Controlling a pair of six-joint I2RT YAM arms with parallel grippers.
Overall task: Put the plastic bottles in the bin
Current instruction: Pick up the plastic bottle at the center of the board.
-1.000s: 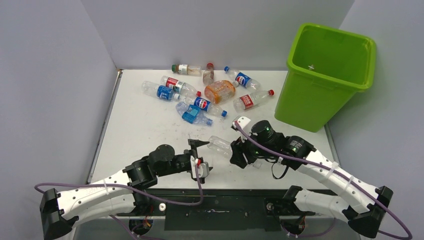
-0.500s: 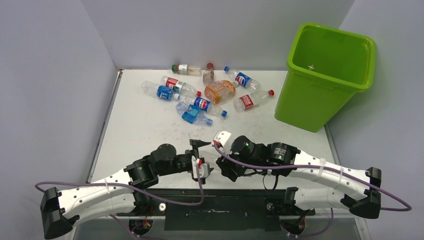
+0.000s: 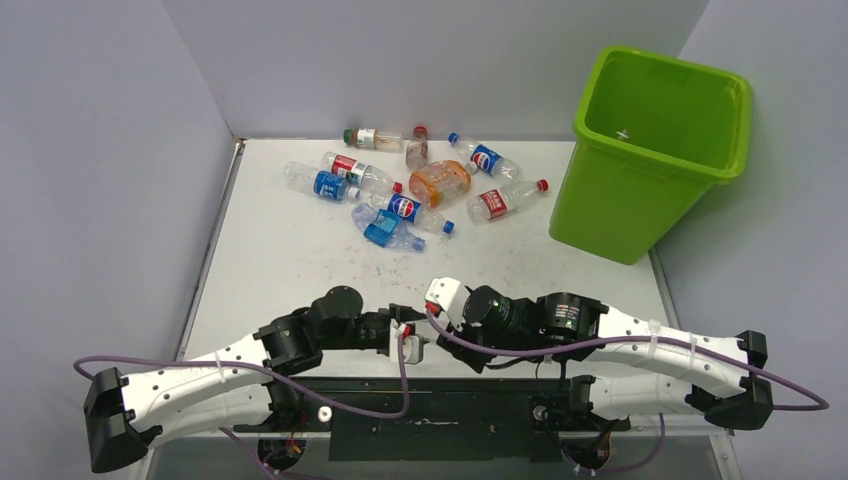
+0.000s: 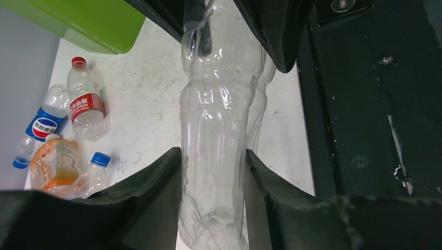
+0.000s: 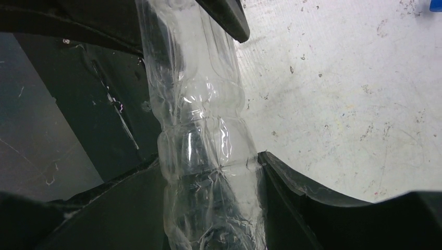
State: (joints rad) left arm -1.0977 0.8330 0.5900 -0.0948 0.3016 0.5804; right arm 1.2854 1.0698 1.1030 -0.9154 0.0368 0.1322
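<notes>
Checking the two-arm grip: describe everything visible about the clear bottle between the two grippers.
The clear bottle is transparent, ribbed thin plastic, unlabelled, apparently empty, crumpled at one end; cap not visible. It spans the left gripper and right gripper, both pinching its sides, over the near edge of the table.

I have one clear bottle (image 4: 216,130), unlabelled and dented, at the near edge of the bench (image 3: 290,260), pinched at one end by my left hand (image 4: 212,156) and at the other by my right hand (image 5: 208,166). The other plastic bottles (image 3: 420,185) lie on their sides in a loose cluster at the far end, a squat orange bottle (image 3: 440,182) among them. The bin (image 3: 610,200), lime green with a flared rim, stands open at the far right corner, just right of the cluster.
</notes>
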